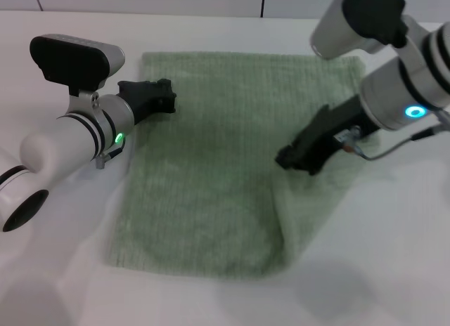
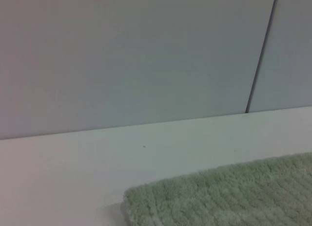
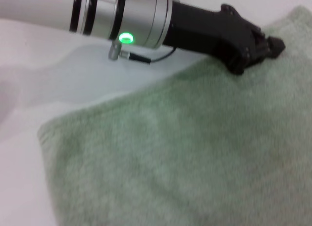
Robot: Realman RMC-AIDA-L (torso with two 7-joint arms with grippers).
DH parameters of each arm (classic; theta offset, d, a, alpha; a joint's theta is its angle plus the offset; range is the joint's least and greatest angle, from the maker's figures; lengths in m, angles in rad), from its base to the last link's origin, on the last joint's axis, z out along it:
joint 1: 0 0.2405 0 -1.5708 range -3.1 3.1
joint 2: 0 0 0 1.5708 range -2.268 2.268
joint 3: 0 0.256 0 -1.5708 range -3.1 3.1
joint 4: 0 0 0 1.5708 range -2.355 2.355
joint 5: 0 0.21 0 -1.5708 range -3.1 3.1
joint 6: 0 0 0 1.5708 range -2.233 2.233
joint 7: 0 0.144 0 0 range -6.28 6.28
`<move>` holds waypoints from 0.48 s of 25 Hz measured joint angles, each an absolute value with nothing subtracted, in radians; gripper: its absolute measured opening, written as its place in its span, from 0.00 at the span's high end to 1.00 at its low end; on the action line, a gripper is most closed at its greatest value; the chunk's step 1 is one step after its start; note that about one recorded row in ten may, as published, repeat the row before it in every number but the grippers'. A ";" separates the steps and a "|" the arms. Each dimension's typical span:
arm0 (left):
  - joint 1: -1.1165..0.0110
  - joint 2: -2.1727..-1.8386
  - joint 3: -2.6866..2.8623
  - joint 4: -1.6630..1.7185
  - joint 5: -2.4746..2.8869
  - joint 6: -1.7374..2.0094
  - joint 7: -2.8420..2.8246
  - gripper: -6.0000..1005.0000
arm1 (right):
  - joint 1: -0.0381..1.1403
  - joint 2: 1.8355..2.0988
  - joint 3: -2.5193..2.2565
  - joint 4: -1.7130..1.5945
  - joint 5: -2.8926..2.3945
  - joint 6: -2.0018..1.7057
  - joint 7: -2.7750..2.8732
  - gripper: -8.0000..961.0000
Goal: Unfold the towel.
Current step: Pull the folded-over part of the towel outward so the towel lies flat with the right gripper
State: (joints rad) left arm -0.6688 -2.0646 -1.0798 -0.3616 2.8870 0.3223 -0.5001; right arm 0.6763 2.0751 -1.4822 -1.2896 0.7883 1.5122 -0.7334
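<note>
The pale sage-green towel lies spread on the white table, mostly flat. Its right side is rumpled, and a raised crease runs from my right gripper down to the near edge. My right gripper is low over the towel's right part and looks shut on a fold of the cloth. My left gripper sits at the towel's far left edge, fingers together, holding nothing that I can see. It also shows in the right wrist view, resting at the towel's edge. The left wrist view shows a towel corner.
The white table extends around the towel on all sides. A pale wall with a vertical seam stands behind the table's far edge. My right arm's body hangs over the towel's far right corner.
</note>
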 joint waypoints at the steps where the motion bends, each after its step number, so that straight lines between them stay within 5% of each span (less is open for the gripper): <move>1: -0.669 -2.065 -1.080 -0.362 2.887 0.322 -0.500 0.98 | 0.676 2.075 -1.482 -1.290 0.788 1.512 -0.733 0.95; 12: -0.667 -2.063 -1.080 -0.364 2.887 0.322 -0.500 0.98 | 0.634 2.078 -1.502 -1.371 0.766 1.693 -0.671 0.96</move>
State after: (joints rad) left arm -0.6673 -2.0631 -1.0799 -0.3641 2.8870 0.3219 -0.5001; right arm 0.6337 2.0778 -1.5022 -1.3712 0.7663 1.6927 -0.6707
